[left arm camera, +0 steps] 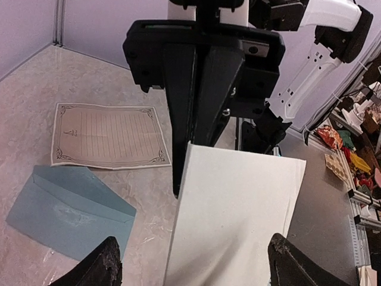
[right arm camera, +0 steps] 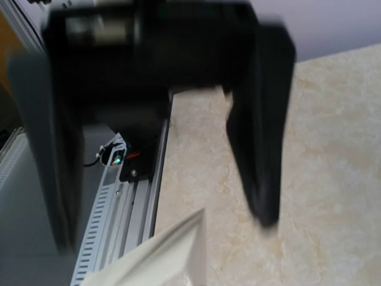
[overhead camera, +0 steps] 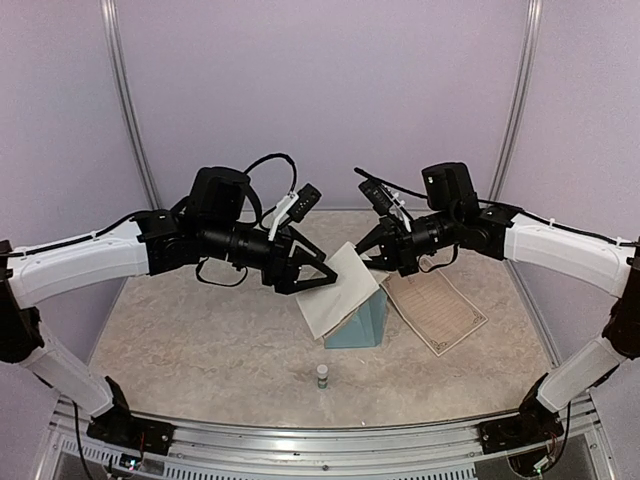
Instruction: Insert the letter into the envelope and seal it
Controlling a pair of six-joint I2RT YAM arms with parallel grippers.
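At centre frame, my left pincer [left arm camera: 199,259] stands apart; my right pincer [left arm camera: 189,161] is clamped on the white folded paper sheet [left arm camera: 238,214].

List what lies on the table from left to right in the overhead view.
glue stick → envelope → lined sheet. The folded white sheet, held up by the right gripper, overlaps the envelope, so it is left out.
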